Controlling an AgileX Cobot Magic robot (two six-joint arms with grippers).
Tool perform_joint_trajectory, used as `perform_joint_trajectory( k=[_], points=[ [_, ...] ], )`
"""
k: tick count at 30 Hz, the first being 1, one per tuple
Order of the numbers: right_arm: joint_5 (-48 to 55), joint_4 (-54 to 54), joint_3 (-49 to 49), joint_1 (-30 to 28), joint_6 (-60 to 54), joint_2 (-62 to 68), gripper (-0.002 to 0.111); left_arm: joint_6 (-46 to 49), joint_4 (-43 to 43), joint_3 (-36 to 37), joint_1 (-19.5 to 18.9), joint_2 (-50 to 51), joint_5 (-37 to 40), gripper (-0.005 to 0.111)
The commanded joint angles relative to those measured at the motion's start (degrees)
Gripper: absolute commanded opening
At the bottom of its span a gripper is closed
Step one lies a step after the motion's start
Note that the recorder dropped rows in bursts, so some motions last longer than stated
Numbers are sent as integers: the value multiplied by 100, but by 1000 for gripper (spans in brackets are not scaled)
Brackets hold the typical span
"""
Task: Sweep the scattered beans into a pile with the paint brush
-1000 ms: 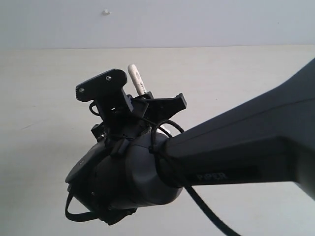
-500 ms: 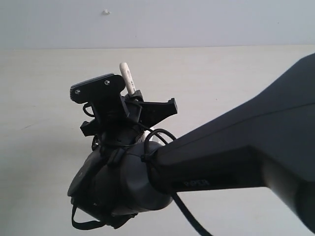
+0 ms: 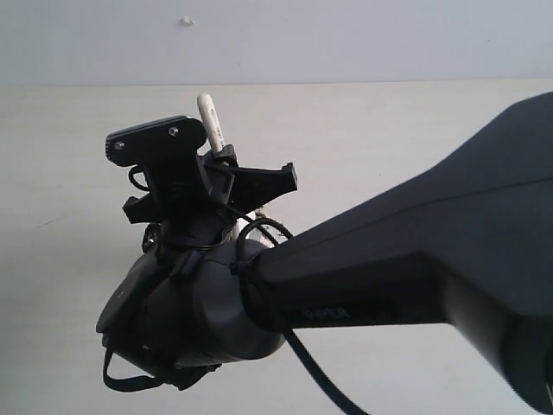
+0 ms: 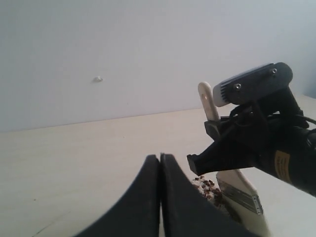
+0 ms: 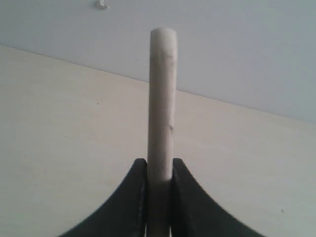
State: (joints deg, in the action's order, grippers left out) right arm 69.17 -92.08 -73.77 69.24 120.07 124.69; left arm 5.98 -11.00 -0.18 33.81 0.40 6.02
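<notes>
My right gripper (image 5: 160, 165) is shut on the pale wooden handle of the paint brush (image 5: 162, 98), which stands nearly upright. In the exterior view the right arm fills the frame and only the paint brush's handle tip (image 3: 207, 117) shows above the right gripper (image 3: 220, 162). In the left wrist view the paint brush (image 4: 241, 193) shows its silver ferrule and cream bristles down on the table. Reddish-brown beans (image 4: 207, 186) lie clustered right beside it, partly hidden behind my left gripper (image 4: 159, 157). The left gripper is shut and holds nothing. How far the pile reaches I cannot tell.
The pale wooden table (image 3: 69, 173) runs back to a light grey wall (image 3: 346, 39). A small white knob (image 4: 98, 78) sits on that wall. The right arm's dark body (image 3: 415, 259) blocks most of the exterior view.
The right arm with the brush has moved steadily to the left in the exterior view, and the handle tip has risen slightly. Both grippers' jaws stand as before.
</notes>
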Motion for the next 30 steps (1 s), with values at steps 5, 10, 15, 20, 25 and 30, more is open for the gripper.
perform_joint_trajectory(
  k=[5,10,15,20,25,30],
  points=[
    [79,-143,-37,9,-934,-543,0,-25,14,18,-7,-40,-8,0],
    [79,-423,-25,-316,-1009,-577,0,-25,14,18,-7,-40,-8,0],
    [79,-423,-25,-762,-1009,-401,0,-25,14,18,-7,-40,-8,0],
    [79,-423,-25,-989,-1009,-256,0,-25,14,18,-7,-40,-8,0],
    [-120,-423,-25,-1000,-987,-116,0,-25,14,18,-7,-40,-8,0],
    [-320,-444,-25,-1000,-883,18,0,-25,14,18,-7,-40,-8,0]
  ],
)
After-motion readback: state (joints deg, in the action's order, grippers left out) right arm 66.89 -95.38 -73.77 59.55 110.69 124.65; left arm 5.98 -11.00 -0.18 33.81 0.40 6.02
